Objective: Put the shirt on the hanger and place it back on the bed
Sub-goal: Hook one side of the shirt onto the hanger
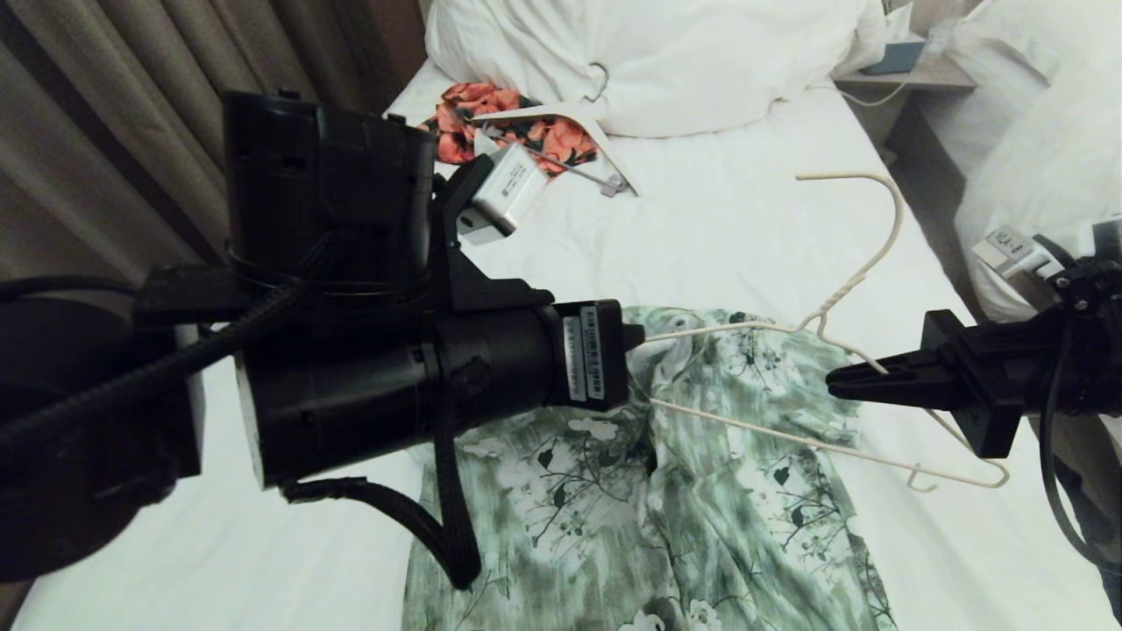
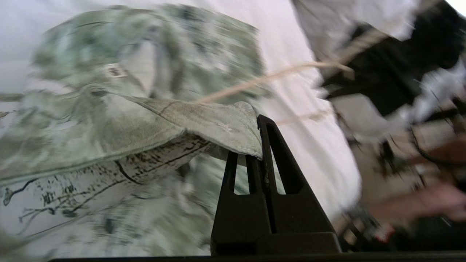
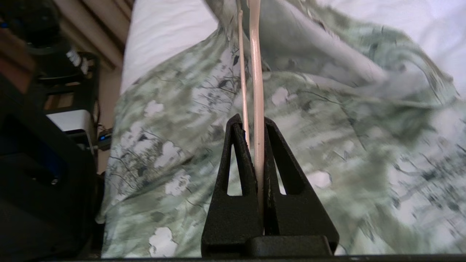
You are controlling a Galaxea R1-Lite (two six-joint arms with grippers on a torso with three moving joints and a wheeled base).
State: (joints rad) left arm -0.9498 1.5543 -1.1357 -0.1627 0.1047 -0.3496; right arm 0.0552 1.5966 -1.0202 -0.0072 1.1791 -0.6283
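Left claw (image 2: 260,145) pinching shirt (image 1: 614,491), right claw (image 3: 251,134) clamping hanger (image 1: 877,263)

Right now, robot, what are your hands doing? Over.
Left gripper shut on shirt edge. Right gripper shut on hanger, one end inside the shirt. Nothing blocking on the bed.

The shirt (image 1: 649,491) lies on the bed (image 1: 727,237), toward its near end. The hanger (image 1: 863,272) is above the shirt's upper right part, its hook pointing toward the pillow (image 1: 666,61), one arm reaching in under the shirt's collar. The right gripper (image 1: 833,382), at the right, is clamped on the hanger's wire. The left gripper (image 2: 260,153), left of the hanger, pinches the shirt's edge. A second garment (image 1: 491,123) with another hanger (image 1: 570,123) on it lies just before the pillow.
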